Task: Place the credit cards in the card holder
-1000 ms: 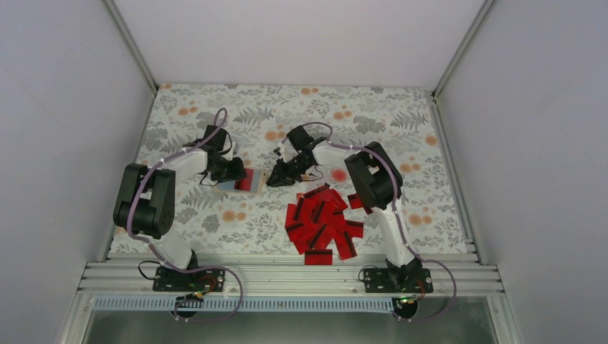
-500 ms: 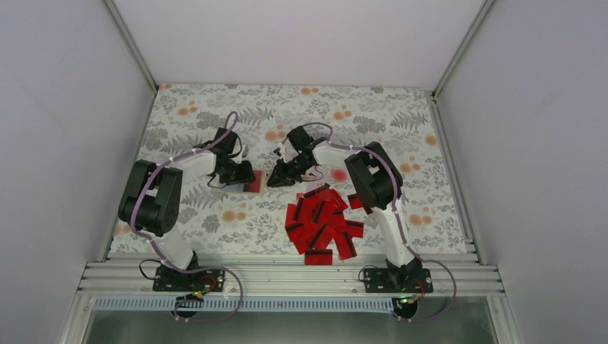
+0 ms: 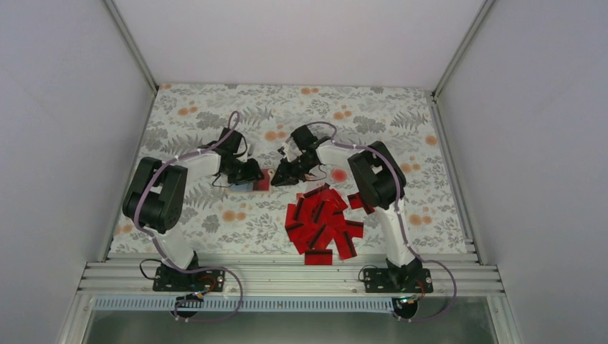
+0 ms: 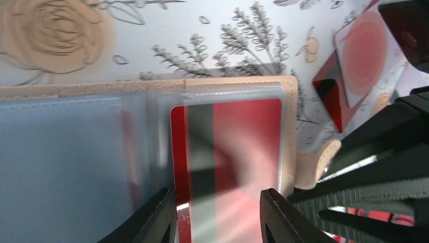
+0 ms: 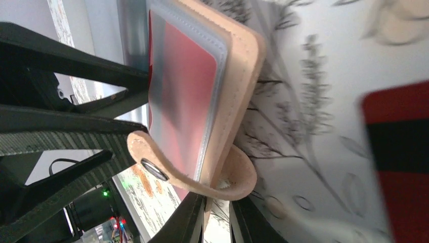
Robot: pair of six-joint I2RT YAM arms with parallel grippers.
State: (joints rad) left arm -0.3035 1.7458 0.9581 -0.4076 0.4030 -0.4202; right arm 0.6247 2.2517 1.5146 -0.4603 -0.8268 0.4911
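Right tool (image 5: 217, 202) apparently pinches card holder (image 5: 243, 76); credit cards (image 3: 323, 226) heaped just beside.

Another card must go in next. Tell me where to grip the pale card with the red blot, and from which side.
Grip the pale card by the edge facing the card holder. That edge lies on top of a red card, so it probably sits slightly off the cloth and gives a finger room. Come from above, on the holder's side.

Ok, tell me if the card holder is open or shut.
Open: the card holder has its clear sleeves exposed, a red card showing through one, and its snap strap is undone.
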